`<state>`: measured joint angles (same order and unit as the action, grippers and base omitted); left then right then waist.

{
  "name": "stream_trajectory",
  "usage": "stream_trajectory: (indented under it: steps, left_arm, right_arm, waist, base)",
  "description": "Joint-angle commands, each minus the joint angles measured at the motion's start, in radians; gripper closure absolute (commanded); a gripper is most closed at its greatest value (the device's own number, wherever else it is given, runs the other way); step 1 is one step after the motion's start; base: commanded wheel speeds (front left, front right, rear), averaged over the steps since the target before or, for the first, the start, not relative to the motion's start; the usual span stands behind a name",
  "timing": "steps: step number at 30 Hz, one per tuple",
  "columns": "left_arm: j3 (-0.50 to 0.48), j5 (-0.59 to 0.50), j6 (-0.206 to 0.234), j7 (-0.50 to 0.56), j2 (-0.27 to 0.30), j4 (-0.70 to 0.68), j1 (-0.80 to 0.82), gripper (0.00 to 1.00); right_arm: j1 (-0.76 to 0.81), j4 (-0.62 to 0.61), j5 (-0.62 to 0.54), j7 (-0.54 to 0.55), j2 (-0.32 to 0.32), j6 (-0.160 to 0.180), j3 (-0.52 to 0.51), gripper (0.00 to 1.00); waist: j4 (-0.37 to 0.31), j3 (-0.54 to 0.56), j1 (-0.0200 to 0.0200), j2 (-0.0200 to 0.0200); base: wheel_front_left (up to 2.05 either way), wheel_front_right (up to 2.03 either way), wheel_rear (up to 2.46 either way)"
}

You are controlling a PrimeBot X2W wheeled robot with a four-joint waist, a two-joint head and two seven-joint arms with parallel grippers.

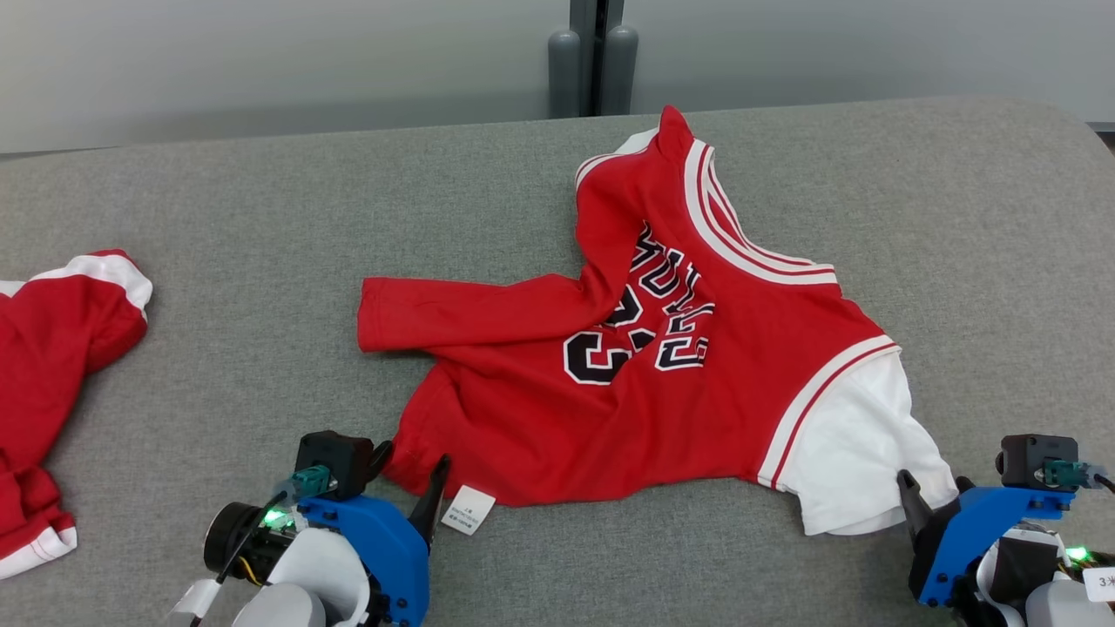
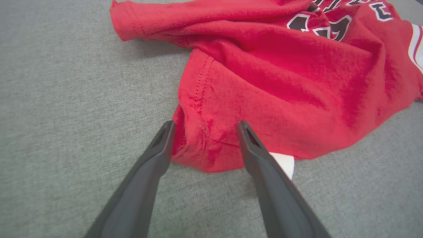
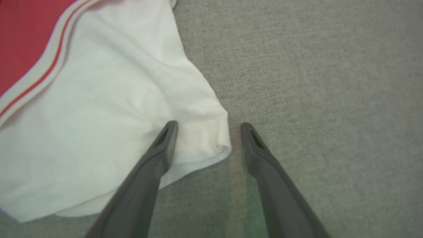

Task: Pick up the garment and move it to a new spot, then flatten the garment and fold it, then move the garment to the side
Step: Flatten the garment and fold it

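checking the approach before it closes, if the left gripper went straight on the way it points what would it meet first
The garment: its red hem corner lies between the left gripper's open fingers, so cloth comes first, though the tips' height over it is unclear.

Red garment (image 1: pixel 662 348), rumpled and half spread on the grey cushioned surface (image 1: pixel 261 218). Black-and-white lettering creased across the middle, white-striped trim at neck and armhole. White sleeve (image 1: pixel 858 444) at the near right, red fold stretched leftward, white label (image 1: pixel 468 509) poking from the near hem.
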<state>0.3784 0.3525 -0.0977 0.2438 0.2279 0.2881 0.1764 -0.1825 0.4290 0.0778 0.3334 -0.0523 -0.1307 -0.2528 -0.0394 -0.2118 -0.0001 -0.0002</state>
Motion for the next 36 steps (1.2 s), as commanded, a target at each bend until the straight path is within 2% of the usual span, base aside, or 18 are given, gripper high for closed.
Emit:
stream_trajectory:
  steps: [1, 2, 3, 4, 5, 6, 7, 13, 18, 21, 29, 36]
  left_arm:
    - [0.001, 0.007, 0.002, 0.010, 0.004, 0.003, 0.016, 0.00]
    - [0.001, 0.008, 0.003, 0.016, 0.006, 0.004, 0.016, 0.07]
    - [0.001, 0.009, 0.004, 0.017, 0.008, 0.004, 0.019, 0.20]
    - [0.000, 0.010, 0.003, 0.016, 0.009, 0.005, 0.021, 0.51]
    - [0.001, 0.012, 0.003, 0.017, 0.009, 0.006, 0.024, 0.64]
    - [0.001, 0.015, 0.002, 0.017, 0.009, 0.010, 0.027, 0.71]
    - [0.002, 0.021, 0.000, 0.022, 0.008, 0.018, 0.030, 1.00]
    - [-0.010, 0.057, -0.008, -0.011, -0.006, 0.036, 0.043, 1.00]
    - [-0.059, 0.162, -0.019, -0.095, -0.043, -0.008, 0.018, 1.00]
    - [-0.068, 0.199, -0.025, -0.122, -0.047, -0.043, 0.010, 1.00]
    - [-0.116, 0.412, -0.034, -0.199, -0.063, -0.267, -0.016, 1.00]
    - [-0.160, 0.611, -0.035, -0.210, -0.076, -0.505, -0.014, 1.00]
  right_arm:
    - [0.004, 0.038, -0.014, 0.025, 0.004, 0.000, 0.012, 0.00]
    - [0.004, 0.047, -0.017, 0.033, 0.004, 0.000, 0.014, 0.00]
    - [0.005, 0.054, -0.018, 0.039, 0.006, 0.000, 0.019, 0.00]
    - [0.007, 0.060, -0.019, 0.042, 0.007, 0.000, 0.023, 0.36]
    - [0.009, 0.067, -0.021, 0.052, 0.007, 0.000, 0.028, 0.60]
    - [0.011, 0.075, -0.020, 0.062, 0.009, 0.000, 0.039, 0.85]
    - [0.014, 0.082, -0.017, 0.071, 0.010, 0.000, 0.048, 1.00]
    - [0.014, 0.056, 0.007, 0.069, 0.012, -0.002, 0.082, 1.00]
    - [0.008, -0.054, 0.050, 0.018, 0.004, -0.001, 0.052, 1.00]
    - [0.016, -0.115, 0.071, 0.002, -0.002, 0.000, 0.034, 1.00]
    - [0.062, -0.414, 0.156, 0.004, 0.000, 0.000, -0.002, 1.00]
    - [0.071, -0.712, 0.320, 0.041, 0.000, 0.000, -0.005, 1.00]
  waist:
    - [0.000, -0.001, 0.0001, 0.0002]
    - [-0.001, -0.002, 0.0001, 0.0002]
    - [-0.001, -0.003, 0.0001, 0.0002]
    - [-0.002, -0.004, 0.0001, 0.0002]
    - [-0.002, -0.005, 0.0001, 0.0002]
    - [-0.002, -0.006, 0.0001, 0.0002]
    - [-0.003, -0.006, 0.0001, 0.0002]
    - [-0.007, 0.001, 0.0001, 0.0002]
    - [-0.006, 0.025, 0.0001, 0.0002]
    - [-0.006, 0.037, 0.0001, 0.0002]
    - [-0.007, 0.089, 0.0001, 0.0002]
    - [-0.009, 0.118, 0.0001, 0.0002]
  base:
    - [0.00, 0.00, 0.00]
    - [0.00, 0.00, 0.00]
    - [0.00, 0.00, 0.00]
    - [0.00, 0.00, 0.00]
    - [0.00, 0.00, 0.00]
    - [0.00, 0.00, 0.00]
    - [0.00, 0.00, 0.00]
    - [0.00, 0.00, 0.00]
    - [0.00, 0.00, 0.00]
    - [0.00, 0.00, 0.00]
    - [0.00, 0.00, 0.00]
    - [0.00, 0.00, 0.00]
